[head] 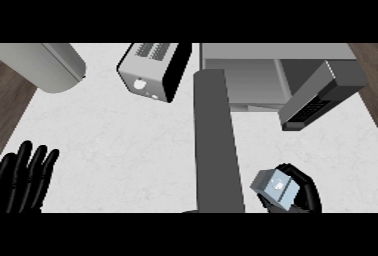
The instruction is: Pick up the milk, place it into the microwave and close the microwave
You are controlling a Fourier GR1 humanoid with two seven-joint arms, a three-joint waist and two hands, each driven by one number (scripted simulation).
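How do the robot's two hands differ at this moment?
The left hand shows at the lower left with fingers straight and pointing up, holding nothing; the right hand at the lower right is curled round the milk. The left hand rests far from the microwave; the right hand sits beside its open door. Both are black.

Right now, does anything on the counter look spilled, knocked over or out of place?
Nothing stands out. The milk is held tilted in the right robot hand, no spill visible. The microwave door stands open. The toaster sits undisturbed.
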